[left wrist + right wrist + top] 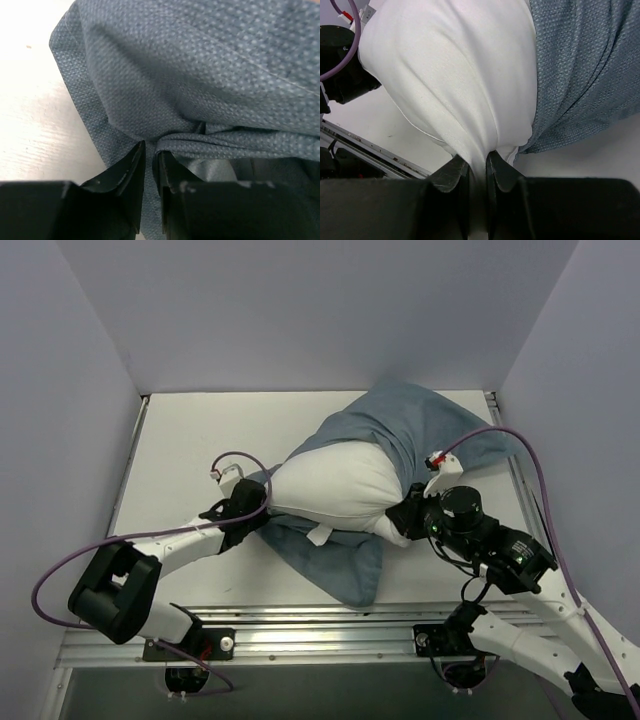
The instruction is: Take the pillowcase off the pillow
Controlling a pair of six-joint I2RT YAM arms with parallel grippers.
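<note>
The left claw point(151, 150) is all but pressed together, pinching a gathered fold of the blue case point(405, 420). The cloth bunches out from between its fingers. The right claw point(477, 160) is likewise nearly shut, nipping a pleat of the white pillow point(335, 482) just beside the case's edge.

The left arm point(170, 550) lies low over the tabletop point(190, 440), reaching from its near-left base towards the pillow's left end. The right arm point(500, 550) rises from the near-right base and bends inward, its wrist at the pillow's near-right side.

The pillow lies mid-tabletop, a little to the right. Its left and near part is bare. The case covers the far right part and also trails beneath it, ending in a flap towards the near edge. That flap stops near the metal rail point(330, 625). The case's far right corner lies close to the tabletop's right edge. Bare tabletop lies to the left and beyond.
</note>
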